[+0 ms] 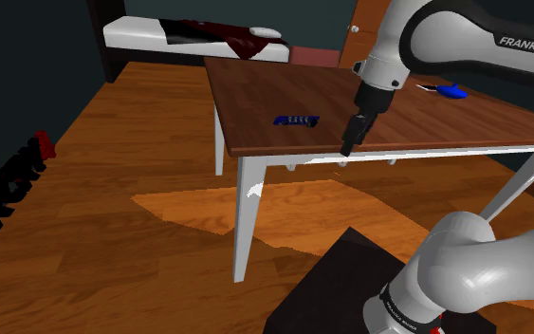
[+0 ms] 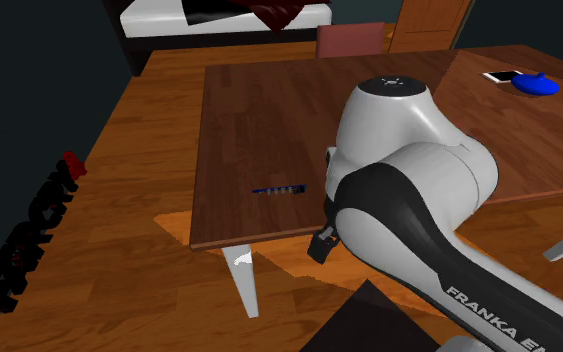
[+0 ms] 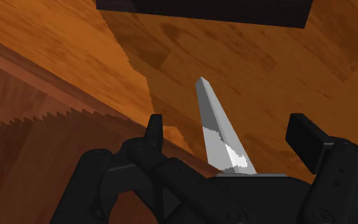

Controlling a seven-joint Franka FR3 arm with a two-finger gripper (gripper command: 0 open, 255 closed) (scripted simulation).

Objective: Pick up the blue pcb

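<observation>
Logging pose first: found gripper point(image 1: 348, 147) hanging over the near edge of the table point(image 1: 284, 85), the long edge facing the stand, away from either corner. Confirmed claw released, with fingers point(image 3: 153, 127) set well apart in the wrist view and nothing clasped; saw past them a pale table leg point(image 3: 215, 121) and orange floor point(image 3: 266, 63). Located blue pcb point(image 1: 296, 120) lying flat on the top, a little in from that same near edge and toward the corner at the shoulder view's left; apart from the gripper, not beneath it. Noted a second blue object point(image 1: 454, 92) beside a white one point(image 1: 430, 87) near the far edge, well apart from both.

Judged step in hand as approach; no grasp begun.

Risks, as judged from here:
Expect a knock on the table rim, or a pass outside it, if lowered straight down, given a wrist view aimed over the edge at the floor.
Expect fingertips to scrape the wood or close on nothing, given so thin and flat a board, unless brought squarely over it.
Beware nudging the board during a skewed approach; could slide toward the near edge and drop off.
Beware taking the other blue object for the target.
Advise shifting inward over the board and aligning across its narrow side before lowering.
</observation>
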